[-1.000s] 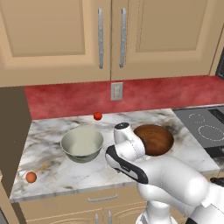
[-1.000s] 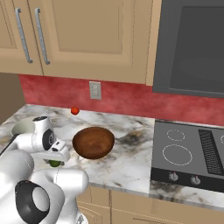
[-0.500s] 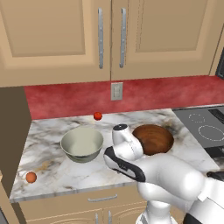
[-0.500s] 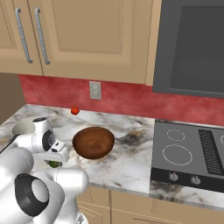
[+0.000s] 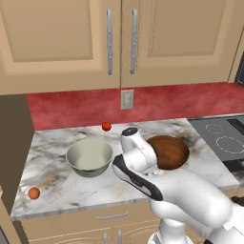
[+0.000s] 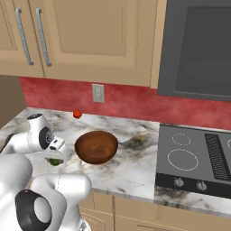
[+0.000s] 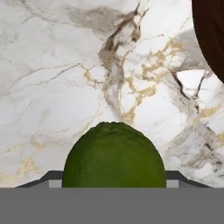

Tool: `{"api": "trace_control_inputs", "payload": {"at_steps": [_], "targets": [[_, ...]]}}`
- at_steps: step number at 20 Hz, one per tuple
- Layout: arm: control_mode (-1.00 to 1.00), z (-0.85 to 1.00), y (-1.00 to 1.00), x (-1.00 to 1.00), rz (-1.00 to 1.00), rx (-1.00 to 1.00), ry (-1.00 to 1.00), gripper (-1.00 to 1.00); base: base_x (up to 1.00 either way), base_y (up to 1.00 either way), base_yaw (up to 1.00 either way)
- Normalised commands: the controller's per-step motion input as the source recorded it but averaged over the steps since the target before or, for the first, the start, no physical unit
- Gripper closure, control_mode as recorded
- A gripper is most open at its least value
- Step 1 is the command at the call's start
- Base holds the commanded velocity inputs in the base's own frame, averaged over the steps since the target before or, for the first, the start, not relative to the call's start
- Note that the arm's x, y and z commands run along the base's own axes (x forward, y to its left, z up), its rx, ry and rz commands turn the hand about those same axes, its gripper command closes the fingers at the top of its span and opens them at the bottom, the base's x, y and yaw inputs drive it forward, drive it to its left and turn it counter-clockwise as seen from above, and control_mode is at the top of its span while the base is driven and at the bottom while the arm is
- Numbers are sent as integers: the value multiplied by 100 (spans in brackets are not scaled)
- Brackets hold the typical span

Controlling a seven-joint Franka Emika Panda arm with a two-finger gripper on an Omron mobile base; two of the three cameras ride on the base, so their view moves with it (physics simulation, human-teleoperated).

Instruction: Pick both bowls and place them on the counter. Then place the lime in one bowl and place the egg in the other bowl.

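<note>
Pinching the lime [image 7: 113, 155], the hand [image 7: 113, 183] shows no readable writing anywhere.

The lime [image 7: 113, 155] fills the bottom of the hand view, its lower part cut off there, with only slivers of the finger tips [image 7: 48, 177] showing either side. The dark wooden bowl [image 7: 211, 35] is clipped by the right edge. In the left base view, the arm hides that bowl's near-left rim [image 5: 167, 151].
</note>
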Motion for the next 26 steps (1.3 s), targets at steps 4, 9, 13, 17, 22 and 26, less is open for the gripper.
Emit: {"api": "trace_control_inputs", "payload": {"at_steps": [4, 9, 13, 17, 22, 26], "targets": [[-100, 71, -31, 0, 0, -1, -19, 100, 0, 0, 0], [-100, 55, -42, 0, -2, 0, -12, 100, 0, 0, 0], [-100, 43, -51, 0, -4, 0, -7, 100, 0, 0, 0], [-100, 42, -45, 0, -8, 0, -5, 100, 0, 0, 0], [-100, 23, -45, 1, -7, 0, -3, 100, 0, 0, 0], [-100, 0, -57, 16, -1, 1, 2, 100, 0, 0, 0]]}}
